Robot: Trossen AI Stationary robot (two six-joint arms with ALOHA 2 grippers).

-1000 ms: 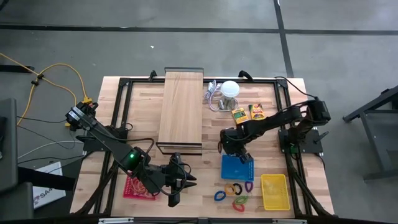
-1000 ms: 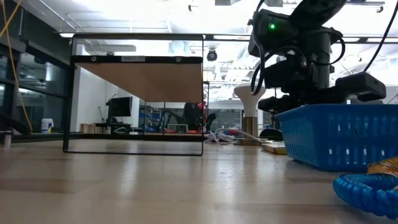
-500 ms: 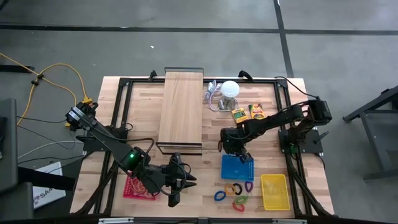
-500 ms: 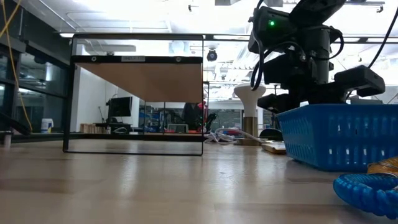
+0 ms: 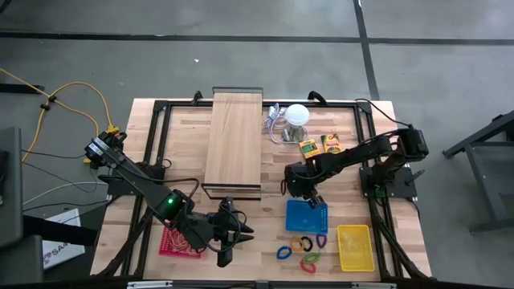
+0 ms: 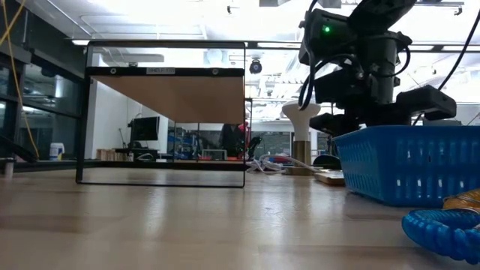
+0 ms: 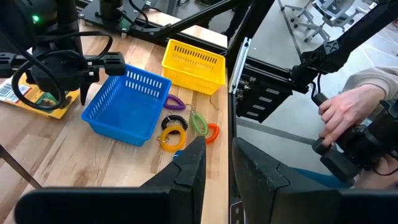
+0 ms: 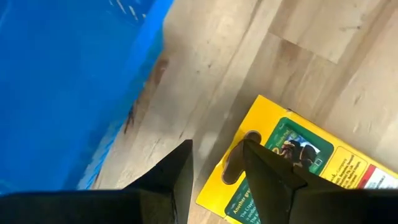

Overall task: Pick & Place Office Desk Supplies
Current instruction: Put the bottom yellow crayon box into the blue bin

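— Pale wooden table (image 5: 185, 140), grey floor around it. What are the right gripper's (image 8: 216, 163) fingers doing?

— They stand a narrow gap apart with nothing between them. Just past the tips lies a yellow pack (image 8: 292, 171) flat on the wood, its hang-hole end nearest the fingers; whether they touch it I cannot tell. The blue basket (image 8: 68, 74) sits just beside them on the other side.

— And from above?

— The right gripper (image 5: 309, 193) hangs between the blue basket (image 5: 307, 217) and two yellow packs (image 5: 320, 146) near the white ball (image 5: 298, 114). The loop clips (image 5: 303, 249) lie on the table in front of the basket, with a yellow basket (image 5: 354, 247) just beside them.

— The left one?

— The left gripper (image 5: 227, 233) waits near the front edge, beside a red basket (image 5: 173, 241), fingers slightly apart and empty. Its wrist view shows the clips (image 7: 183, 127) beyond the fingertips, and a person's hand (image 7: 342, 115) on a dark device off the table. The wooden-topped shelf stands at the back of the table, left of the middle.
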